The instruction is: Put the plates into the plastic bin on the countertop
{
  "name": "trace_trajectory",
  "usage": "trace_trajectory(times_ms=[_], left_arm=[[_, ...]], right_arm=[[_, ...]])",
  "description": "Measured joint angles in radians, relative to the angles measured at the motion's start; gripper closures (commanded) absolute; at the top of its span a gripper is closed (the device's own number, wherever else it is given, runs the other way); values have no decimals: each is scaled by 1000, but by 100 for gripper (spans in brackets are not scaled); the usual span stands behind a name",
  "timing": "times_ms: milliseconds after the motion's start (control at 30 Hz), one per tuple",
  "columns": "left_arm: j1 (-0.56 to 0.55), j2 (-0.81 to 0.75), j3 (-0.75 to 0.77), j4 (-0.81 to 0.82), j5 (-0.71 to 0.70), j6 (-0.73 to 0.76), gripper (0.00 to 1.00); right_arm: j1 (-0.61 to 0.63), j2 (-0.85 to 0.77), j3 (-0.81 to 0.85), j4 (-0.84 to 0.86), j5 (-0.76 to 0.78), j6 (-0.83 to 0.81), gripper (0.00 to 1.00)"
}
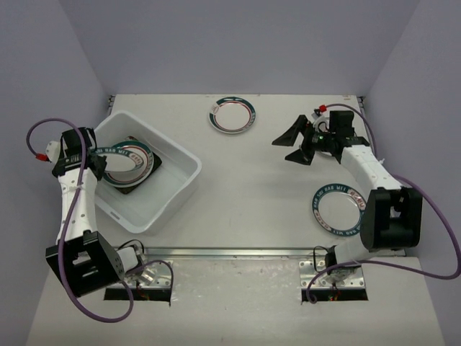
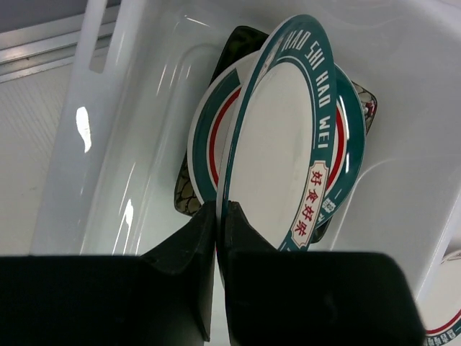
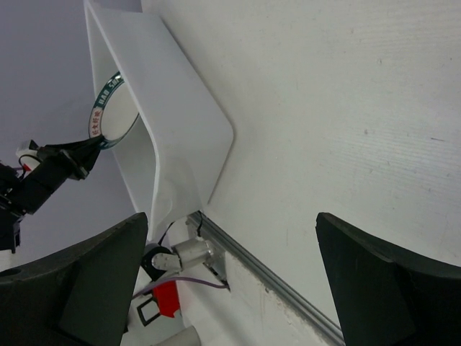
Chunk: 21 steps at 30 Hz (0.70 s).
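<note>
The plastic bin [image 1: 189, 161] stands at the left of the countertop [image 1: 252, 194]. My left gripper [image 1: 99, 161] is inside it, shut on the rim of a round white plate with a teal rim [image 1: 128, 160], which it holds tilted. The left wrist view shows the gripper [image 2: 220, 213] pinching that plate [image 2: 288, 166] above another round plate [image 2: 209, 137], which lies on a black square plate [image 2: 186, 196] at the bin's bottom. One round plate [image 1: 233, 114] lies at the back centre. Another [image 1: 337, 209] lies at the right. My right gripper [image 1: 295, 144] is open and empty above the countertop.
The metal rail [image 1: 230, 252] runs along the front edge. The right arm's base [image 1: 389, 220] covers part of the right-hand plate. The right wrist view shows the bin's outer wall [image 3: 180, 122], the rail [image 3: 266, 270] and bare countertop between the open fingers [image 3: 86, 281].
</note>
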Motion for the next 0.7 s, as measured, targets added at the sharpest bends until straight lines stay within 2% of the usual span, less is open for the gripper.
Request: trace_trajectory(times_ms=[100,133,200,267,333,500,700], left_arm=[[5,40,-24,61,22,-2,43],[5,53,-32,79,30,-2,34],[6,76,-43,103,55,-1,19],[6,104,-45,128,83,-1,13],[6,131,-45,145,110,-3,0],[6,156,-53,146,153,-4,0],[-2,122,-43,70,208,32,0]], right_arm=[[0,31,0,21,-13,9,1],[0,42,0,25,-16,13,1],[0,65,3,28,-14,22,1],[1,93,17,15,-1,25,1],[6,124,35,2,21,27,1],[53,226,88,7,99,40,1],[145,506,256,124,165,100,1]])
